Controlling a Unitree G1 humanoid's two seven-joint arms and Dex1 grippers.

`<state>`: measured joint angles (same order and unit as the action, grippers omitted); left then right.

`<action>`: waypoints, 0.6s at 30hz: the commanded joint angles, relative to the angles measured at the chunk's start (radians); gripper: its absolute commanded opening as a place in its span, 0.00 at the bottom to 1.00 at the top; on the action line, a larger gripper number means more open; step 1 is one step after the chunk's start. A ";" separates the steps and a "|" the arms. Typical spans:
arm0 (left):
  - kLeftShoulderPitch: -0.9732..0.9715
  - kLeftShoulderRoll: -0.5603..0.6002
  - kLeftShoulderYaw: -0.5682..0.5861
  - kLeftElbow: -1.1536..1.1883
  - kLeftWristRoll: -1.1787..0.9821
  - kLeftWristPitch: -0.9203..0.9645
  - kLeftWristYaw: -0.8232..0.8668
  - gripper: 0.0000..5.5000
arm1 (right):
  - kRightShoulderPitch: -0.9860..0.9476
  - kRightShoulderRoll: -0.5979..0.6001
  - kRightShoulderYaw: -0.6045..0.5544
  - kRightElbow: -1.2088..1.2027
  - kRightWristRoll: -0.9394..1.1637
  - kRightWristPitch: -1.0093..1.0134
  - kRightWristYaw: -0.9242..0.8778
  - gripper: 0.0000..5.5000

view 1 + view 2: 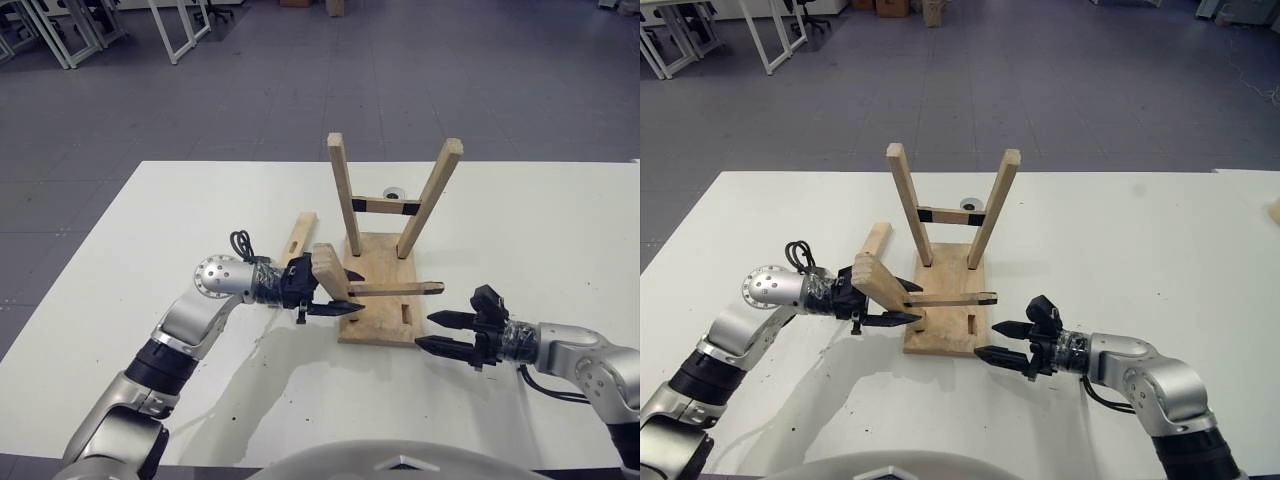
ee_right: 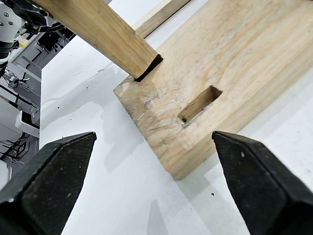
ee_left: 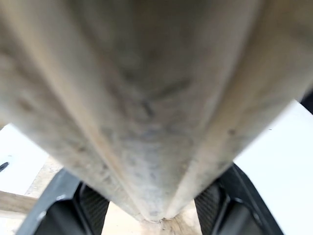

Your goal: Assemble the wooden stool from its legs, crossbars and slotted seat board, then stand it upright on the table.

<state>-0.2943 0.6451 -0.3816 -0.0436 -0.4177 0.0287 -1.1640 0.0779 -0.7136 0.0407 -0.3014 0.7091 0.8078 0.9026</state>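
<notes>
The slotted seat board [image 1: 385, 318] lies flat on the white table. Two legs [image 1: 341, 190] stand upright in its far side, joined by a crossbar [image 1: 385, 206] with black ends. My left gripper [image 1: 338, 292] is shut on a third leg [image 1: 329, 263] at the board's left edge. That leg's crossbar [image 1: 400, 289] juts right over the board. In the left wrist view the leg [image 3: 156, 98] sits between the fingers [image 3: 93, 210]. My right gripper [image 1: 436, 332] stands open by the board's near right corner, facing an empty slot [image 2: 199, 104] and holding nothing.
A loose leg [image 1: 300, 236] lies on the table behind the left gripper. A small round object [image 1: 393, 193] sits behind the upright legs. The table's far edge [image 1: 230, 163] borders grey floor. Bare table stretches to the right [image 1: 560, 250].
</notes>
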 commanded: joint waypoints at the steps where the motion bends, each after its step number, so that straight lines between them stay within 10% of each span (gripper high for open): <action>1: 0.112 0.112 -0.158 0.110 0.162 0.189 -0.087 0.37 | -0.049 0.019 0.005 0.018 -0.039 -0.022 -0.024 0.80; 18: 0.058 0.053 -0.095 0.079 0.114 0.137 -0.031 0.37 | -0.070 0.061 0.137 0.027 -0.112 -0.007 -0.027 0.80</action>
<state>-0.3083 0.6506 -0.3933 -0.0430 -0.4189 0.0393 -1.1620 -0.0077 -0.6390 0.1452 -0.3072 0.6310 0.7965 0.8701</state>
